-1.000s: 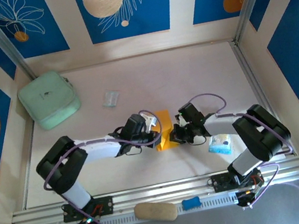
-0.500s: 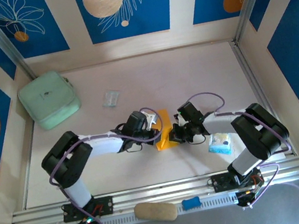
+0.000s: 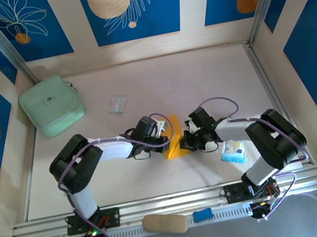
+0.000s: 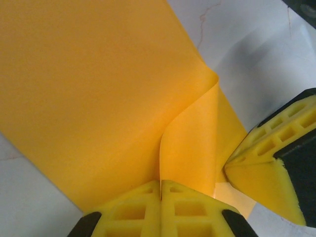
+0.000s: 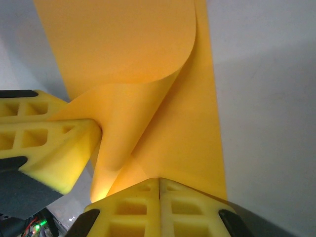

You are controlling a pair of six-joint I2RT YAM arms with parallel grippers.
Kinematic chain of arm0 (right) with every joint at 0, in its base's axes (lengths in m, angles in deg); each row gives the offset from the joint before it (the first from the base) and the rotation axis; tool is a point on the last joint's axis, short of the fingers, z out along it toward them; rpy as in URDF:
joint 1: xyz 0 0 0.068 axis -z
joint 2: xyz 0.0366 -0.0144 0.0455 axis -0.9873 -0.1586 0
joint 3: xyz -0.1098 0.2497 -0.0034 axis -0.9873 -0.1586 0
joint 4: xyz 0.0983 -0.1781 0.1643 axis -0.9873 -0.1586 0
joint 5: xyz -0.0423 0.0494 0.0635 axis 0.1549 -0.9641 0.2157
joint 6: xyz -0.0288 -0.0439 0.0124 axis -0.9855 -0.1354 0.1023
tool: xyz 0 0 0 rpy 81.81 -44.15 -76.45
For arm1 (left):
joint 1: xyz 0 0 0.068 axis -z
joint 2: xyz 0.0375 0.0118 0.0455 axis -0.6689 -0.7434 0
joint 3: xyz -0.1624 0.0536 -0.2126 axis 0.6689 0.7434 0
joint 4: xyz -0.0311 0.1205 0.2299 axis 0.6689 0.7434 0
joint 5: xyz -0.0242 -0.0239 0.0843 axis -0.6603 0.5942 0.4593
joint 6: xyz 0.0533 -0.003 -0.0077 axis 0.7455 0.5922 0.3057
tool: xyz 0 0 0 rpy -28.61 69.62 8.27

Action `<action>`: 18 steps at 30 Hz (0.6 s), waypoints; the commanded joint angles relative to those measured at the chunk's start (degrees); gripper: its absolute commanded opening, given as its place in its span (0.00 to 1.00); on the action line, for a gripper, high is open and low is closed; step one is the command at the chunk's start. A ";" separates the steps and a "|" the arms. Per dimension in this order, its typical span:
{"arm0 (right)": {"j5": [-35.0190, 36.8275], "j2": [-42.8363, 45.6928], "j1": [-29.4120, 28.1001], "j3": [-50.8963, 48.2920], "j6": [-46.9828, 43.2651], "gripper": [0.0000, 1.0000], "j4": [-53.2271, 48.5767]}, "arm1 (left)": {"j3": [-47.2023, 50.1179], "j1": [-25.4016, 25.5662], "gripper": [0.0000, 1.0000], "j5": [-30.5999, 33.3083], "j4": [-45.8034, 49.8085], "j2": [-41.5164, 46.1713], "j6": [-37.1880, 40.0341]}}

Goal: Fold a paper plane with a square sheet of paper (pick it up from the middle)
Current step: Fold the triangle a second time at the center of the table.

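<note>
The square sheet of paper [image 3: 173, 127] is orange-yellow, creased into a narrow strip, and lies mid-table between both arms. In the left wrist view one flap of the paper [image 4: 98, 89] curls up, and its edge runs into the seam of my left gripper [image 4: 161, 185], which is shut on it. My left gripper [image 3: 165, 137] sits at the strip's left edge. My right gripper [image 3: 182, 143] is shut at the strip's right side. Its closed tips [image 5: 159, 182] rest on the flat paper [image 5: 128, 44], with the left gripper [image 5: 74, 121] holding the curled flap beside them.
A mint-green pouch [image 3: 52, 105] sits at the back left, with a clear wrapper [image 3: 117, 104] beyond the paper. A blue-and-white packet [image 3: 233, 153] lies under the right forearm. A tan oval lump [image 3: 165, 223] and a blue piece [image 3: 202, 214] lie on the front rail.
The left arm's elbow has swung to the right. Both grippers and the paper have stayed almost in place.
</note>
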State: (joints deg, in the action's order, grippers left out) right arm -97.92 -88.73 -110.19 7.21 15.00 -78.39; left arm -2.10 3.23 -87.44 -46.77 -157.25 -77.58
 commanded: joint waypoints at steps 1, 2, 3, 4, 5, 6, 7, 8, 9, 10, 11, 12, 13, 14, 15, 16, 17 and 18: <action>3.23 -0.33 0.67 -0.57 -0.95 0.04 -6.51 | -1.31 -0.66 0.00 -0.84 3.46 -2.32 -0.54; 3.22 0.11 0.67 -0.48 -0.99 0.04 -6.74 | -1.45 -0.75 0.00 -0.95 4.32 -2.66 -1.26; 3.34 0.79 0.71 -0.43 -0.95 0.05 -7.22 | -1.50 -0.85 0.00 -1.67 4.82 -2.90 -2.08; 3.62 1.70 0.76 -0.34 -0.89 0.06 -7.70 | -1.42 -0.90 0.00 -2.39 5.37 -2.99 -3.06; 3.78 2.49 0.84 -0.37 -0.83 0.06 -8.11 | -1.38 -0.91 0.00 -2.72 5.79 -2.92 -4.01; 3.97 3.55 0.93 -0.42 -0.70 0.07 -8.50 | -1.16 -0.91 0.00 -2.89 6.25 -2.73 -5.53; 4.08 4.49 1.08 -0.46 -0.57 0.07 -8.70 | -1.04 -0.91 0.00 -2.84 6.86 -2.53 -7.28; 4.09 5.60 1.26 -0.68 -0.35 0.08 -8.87 | -0.64 -0.91 0.00 -2.79 6.95 -2.22 -9.41; 4.02 6.70 1.43 -0.96 0.14 0.09 -8.80 | 0.03 -0.91 0.00 -3.21 6.40 -1.78 -11.58; 3.88 7.50 1.54 -1.29 0.63 0.10 -8.48 | 0.69 -0.86 0.00 -3.35 5.84 -1.42 -13.39; 3.55 8.42 1.63 -1.75 1.28 0.10 -7.91 | 1.59 -0.80 0.00 -3.44 4.77 -0.81 -15.25; 3.01 9.11 1.75 -2.26 1.86 0.11 -7.21 | 2.64 -0.82 0.00 -3.38 3.55 -0.14 -17.16; 2.63 9.59 1.72 -2.47 2.31 0.11 -6.79 | 3.55 -0.72 0.00 -3.28 2.53 0.51 -18.55; 2.17 9.91 1.72 -2.75 2.78 0.11 -6.31 | 4.62 -0.64 0.00 -3.14 1.18 1.26 -20.14; 1.61 9.98 1.72 -2.96 3.27 0.11 -5.67 | 5.47 -0.50 0.00 -2.78 0.21 2.01 -21.26; 0.85 9.95 1.72 -3.18 3.59 0.12 -4.90 | 6.01 -0.42 0.00 -2.29 -0.03 2.53 -22.08; -0.01 9.72 1.68 -3.28 4.03 0.12 -3.90 | 6.56 -0.31 0.00 -1.68 -0.25 3.15 -22.42; -0.53 9.33 1.62 -3.51 4.54 0.11 -2.94 | 6.89 -0.24 0.00 -1.17 -0.26 3.64 -22.54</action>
State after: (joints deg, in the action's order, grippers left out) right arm -95.67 -79.40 -108.71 4.94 17.47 -83.26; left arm 2.45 2.81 -89.99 -49.00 -154.75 -95.89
